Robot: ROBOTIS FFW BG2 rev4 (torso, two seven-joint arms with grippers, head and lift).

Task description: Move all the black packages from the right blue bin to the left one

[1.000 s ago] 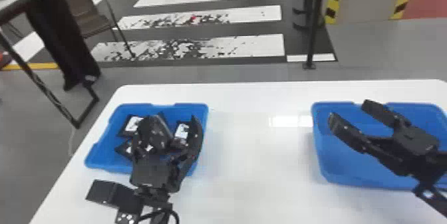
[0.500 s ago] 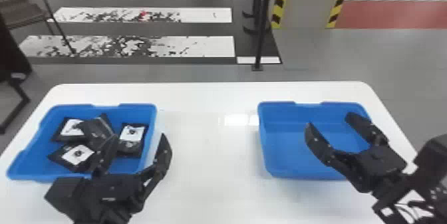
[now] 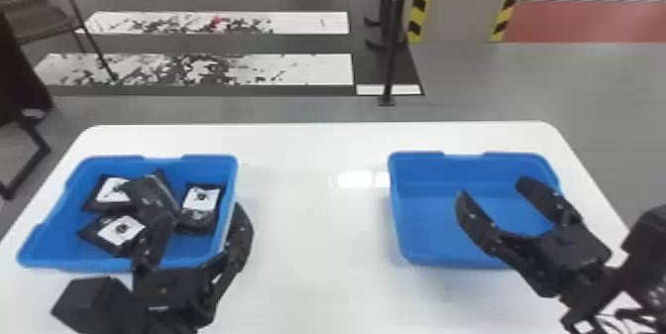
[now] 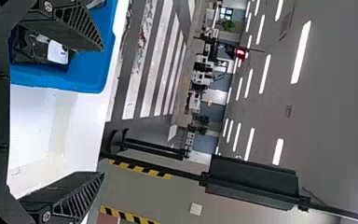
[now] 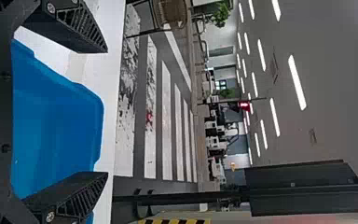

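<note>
Several black packages with white labels, one of them a labelled package (image 3: 121,229), lie partly overlapping in the left blue bin (image 3: 193,260). My left gripper (image 3: 195,239) stands open over that bin's near right part, one finger inside the rim line and the other beside its right wall. In the left wrist view, my left gripper (image 4: 103,112) has its fingers wide apart, with a black package (image 4: 37,49) beyond one of them. The right blue bin (image 3: 431,224) holds no package. Above it is my right gripper (image 3: 495,189), open; its fingers are spread in the right wrist view too, my right gripper (image 5: 107,112).
Both bins stand on a white table (image 3: 317,239), with a wide stretch of tabletop between them. Past the far edge are a black post (image 3: 394,35), a chair (image 3: 37,16) at the left and a striped pillar (image 3: 456,1).
The head view has swung right. Against the left bin, the left gripper drew back toward the near edge. The right gripper stays open over the right bin.
</note>
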